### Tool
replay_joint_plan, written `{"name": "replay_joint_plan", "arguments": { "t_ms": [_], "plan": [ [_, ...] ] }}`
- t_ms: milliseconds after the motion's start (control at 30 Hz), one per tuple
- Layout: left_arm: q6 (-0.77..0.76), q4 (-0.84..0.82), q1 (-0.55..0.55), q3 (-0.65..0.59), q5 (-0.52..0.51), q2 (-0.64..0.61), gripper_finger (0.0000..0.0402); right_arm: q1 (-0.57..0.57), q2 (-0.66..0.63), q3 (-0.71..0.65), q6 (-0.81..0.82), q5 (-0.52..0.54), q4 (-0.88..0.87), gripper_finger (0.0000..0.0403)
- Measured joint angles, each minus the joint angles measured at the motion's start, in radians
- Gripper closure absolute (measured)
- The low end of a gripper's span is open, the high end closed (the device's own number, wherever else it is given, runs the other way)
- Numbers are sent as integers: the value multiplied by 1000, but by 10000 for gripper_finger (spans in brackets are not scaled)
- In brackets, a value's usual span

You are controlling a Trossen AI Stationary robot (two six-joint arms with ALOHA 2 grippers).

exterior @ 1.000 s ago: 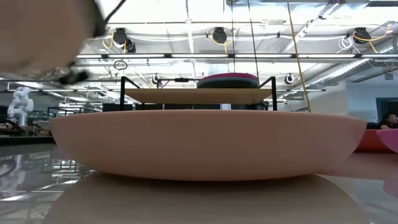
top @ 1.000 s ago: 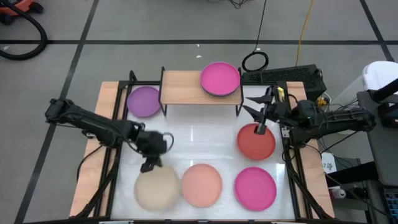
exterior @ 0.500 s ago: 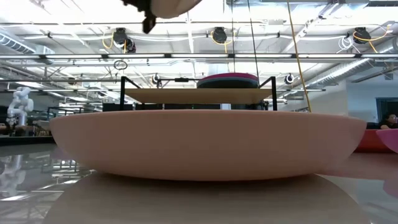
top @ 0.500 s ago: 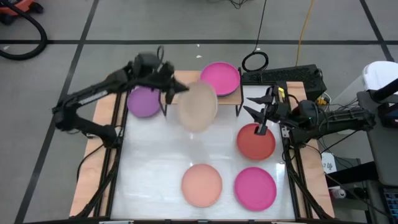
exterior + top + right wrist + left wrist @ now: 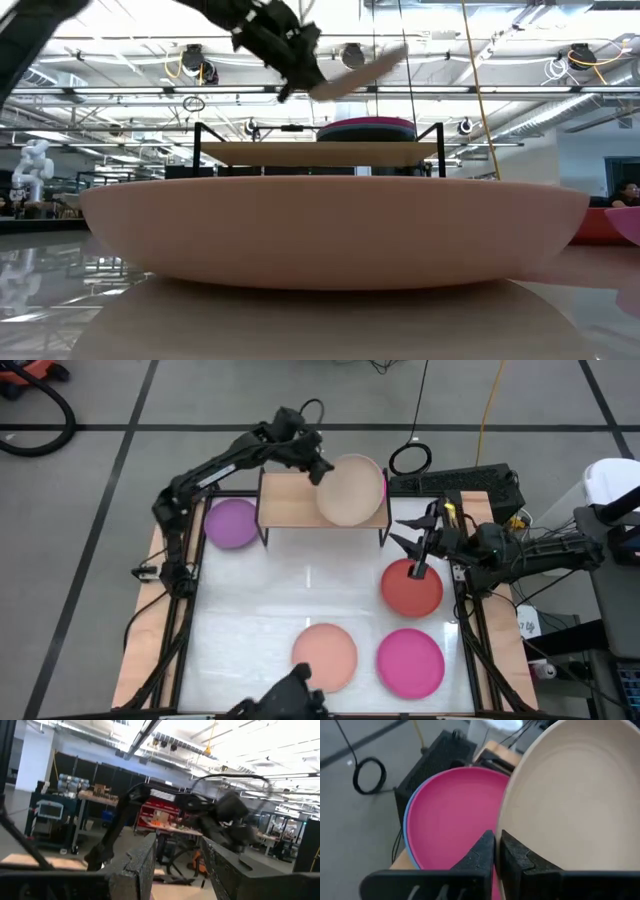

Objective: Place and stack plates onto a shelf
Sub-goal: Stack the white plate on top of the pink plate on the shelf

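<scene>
My left gripper (image 5: 312, 463) is shut on the beige plate (image 5: 350, 490) and holds it over the right end of the light-wood shelf (image 5: 290, 503). Under the beige plate, a magenta plate (image 5: 455, 815) lies on a blue plate (image 5: 408, 827) on the shelf board. The purple plate (image 5: 232, 522) lies flat on the table left of the shelf. The red (image 5: 411, 588), salmon (image 5: 324, 656) and second magenta (image 5: 411, 663) plates lie flat on the white table. My right gripper (image 5: 402, 532) is open above the red plate's far edge. The black plate does not show. My left gripper pinches the beige plate's rim (image 5: 506, 837) between its two fingers, one finger (image 5: 481, 857) under the plate and one on its upper face. It comes from the table's left, slanting down. The plate is lifted clear and tilted (image 5: 355, 70) above the stack (image 5: 365, 127).
The shelf's black legs (image 5: 263, 530) stand on the far part of the table. The shelf's left half is bare wood. A dark object (image 5: 288, 700) juts in at the table's near edge. Cables and a black box (image 5: 455, 482) lie beyond the far right corner.
My left gripper took the beige plate off the near left of the table, lifted it clear, and carried it up, toward the far edge and to the right, to above the stack on the shelf. A dark object has come in at the near edge.
</scene>
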Motion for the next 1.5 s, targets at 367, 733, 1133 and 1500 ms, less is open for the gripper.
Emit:
{"name": "replay_joint_plan", "arguments": {
  "t_ms": [367, 733, 1133, 1500],
  "plan": [
    [4, 26, 32, 43, -9, 92, 362, 0, -3, -48, -37, 1, 28, 264],
    [-69, 248, 51, 44, -8, 89, 255, 0, 0, -48, -30, 2, 65, 264],
    [12, 268, 55, 43, -16, -9, 182, 0, 0, -49, -18, 6, -21, 264],
    [252, 49, -83, -124, -47, -431, 237, -2, 0, -49, 16, 305, -91, 264]
  ]
}}
